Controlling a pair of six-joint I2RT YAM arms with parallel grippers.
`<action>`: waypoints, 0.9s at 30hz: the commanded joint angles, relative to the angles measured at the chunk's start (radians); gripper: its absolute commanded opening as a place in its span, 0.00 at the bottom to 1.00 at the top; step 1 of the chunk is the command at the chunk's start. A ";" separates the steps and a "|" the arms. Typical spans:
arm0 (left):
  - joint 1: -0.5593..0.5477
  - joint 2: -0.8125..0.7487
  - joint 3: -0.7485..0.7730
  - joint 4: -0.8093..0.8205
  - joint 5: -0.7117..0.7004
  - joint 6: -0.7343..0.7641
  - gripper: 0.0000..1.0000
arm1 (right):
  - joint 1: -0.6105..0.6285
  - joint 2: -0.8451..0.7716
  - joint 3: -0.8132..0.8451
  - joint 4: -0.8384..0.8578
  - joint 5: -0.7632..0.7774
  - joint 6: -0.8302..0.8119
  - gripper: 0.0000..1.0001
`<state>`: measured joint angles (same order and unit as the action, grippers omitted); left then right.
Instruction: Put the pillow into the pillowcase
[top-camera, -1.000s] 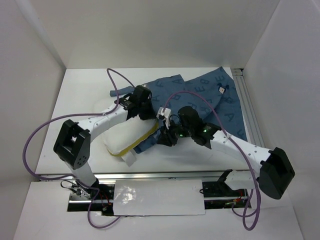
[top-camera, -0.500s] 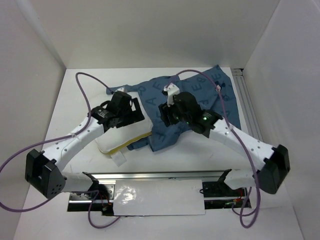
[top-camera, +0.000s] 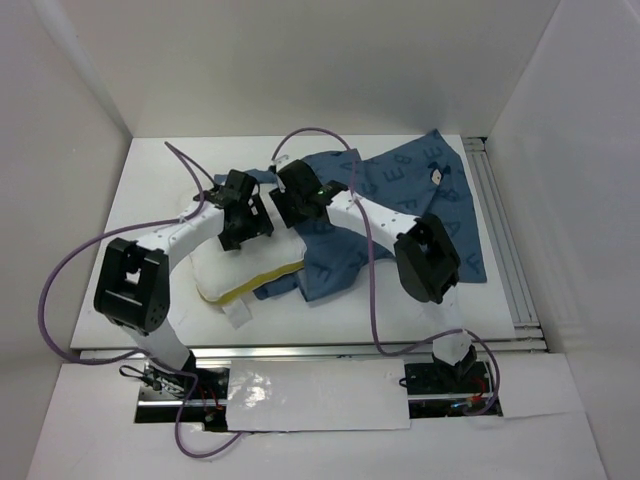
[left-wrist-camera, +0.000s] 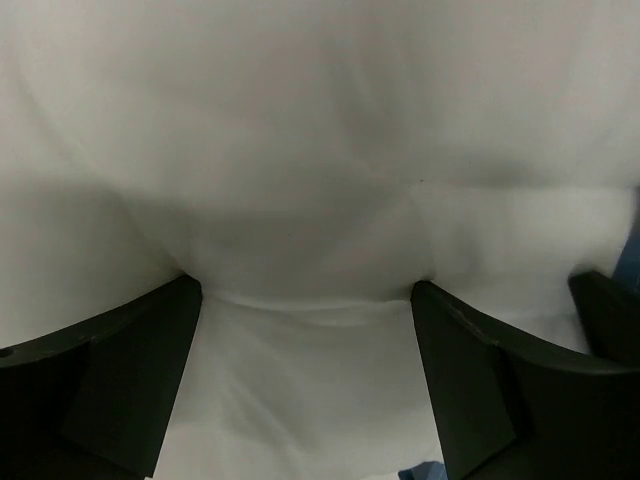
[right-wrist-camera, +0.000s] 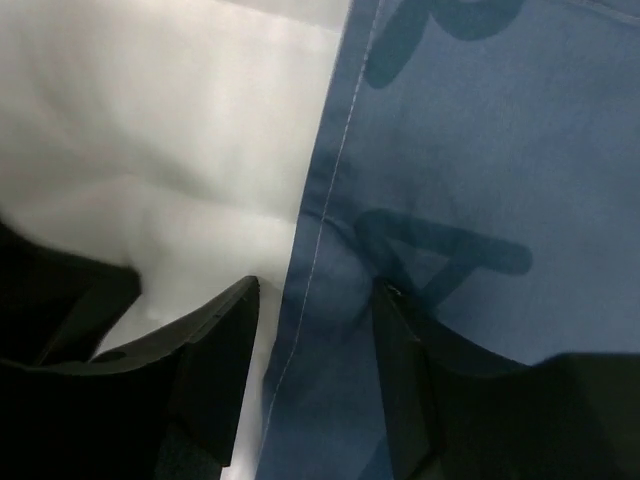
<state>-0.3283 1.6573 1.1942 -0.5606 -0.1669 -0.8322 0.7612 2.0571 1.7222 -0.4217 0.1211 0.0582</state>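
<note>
Right gripper (right-wrist-camera: 315, 300) straddles pillowcase (right-wrist-camera: 480, 150) hem, wrist-only | left gripper (left-wrist-camera: 305, 290) spread on pillow (left-wrist-camera: 320, 130)

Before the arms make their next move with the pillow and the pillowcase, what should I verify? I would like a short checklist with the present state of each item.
1. The left pincer holds nothing: ok. Its jaws stand wide apart over the pillow.
2. The hem of the pillowcase lies between the fingers of the right pincer: ok, but the jaws are apart, so there is no grip yet.
3. The pillow is inside the pillowcase: not ok. Most of it lies outside.
4. The mouth of the pillowcase is open: cannot tell.
5. The two pincers are clear of each other: cannot tell. They are very close in the top view.
</note>
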 joint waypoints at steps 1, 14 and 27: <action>0.008 0.082 0.024 0.105 0.075 0.019 0.96 | -0.029 0.057 0.085 -0.081 0.057 0.041 0.55; -0.020 -0.037 -0.099 0.318 -0.052 0.152 0.00 | -0.062 -0.026 0.074 0.073 -0.097 0.071 0.00; -0.077 -0.426 -0.122 0.545 0.020 0.328 0.00 | -0.007 0.015 0.407 0.141 -0.770 0.097 0.00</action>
<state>-0.3786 1.2675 1.0168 -0.2432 -0.2028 -0.5526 0.7006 2.1010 2.0716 -0.3920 -0.3954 0.1055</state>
